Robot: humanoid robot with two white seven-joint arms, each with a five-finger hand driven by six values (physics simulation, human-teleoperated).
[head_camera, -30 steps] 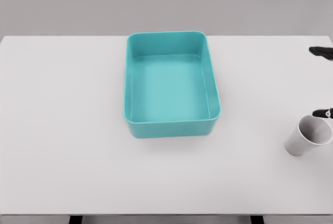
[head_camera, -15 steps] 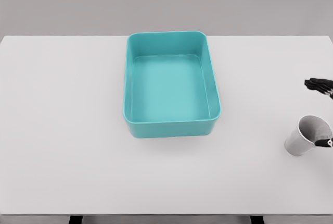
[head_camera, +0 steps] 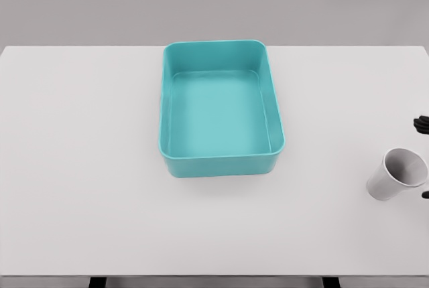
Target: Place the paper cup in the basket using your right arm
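A white paper cup [head_camera: 397, 175] stands upright near the right edge of a white table [head_camera: 80, 167], its open mouth turned up so the grey inside shows, its narrower base pointing down. It rests on the tabletop, well apart from the basket and outside it. At the very right edge of the picture, two small dark fingertips of the right hand [head_camera: 422, 124] poke into view: one sits above the cup and apart from it, the other shows as a tiny dark speck just beside the cup's lower rim. So little of this hand is visible that it is not possible to tell whether its fingers are spread, curled, or touching the cup. The teal basket [head_camera: 221, 165], a rectangular tub with rounded corners and smooth walls, stands upright in the middle of the table, to the left of the cup, with its long sides running away from the viewer. Behind the table is a plain grey wall [head_camera: 214, 3].
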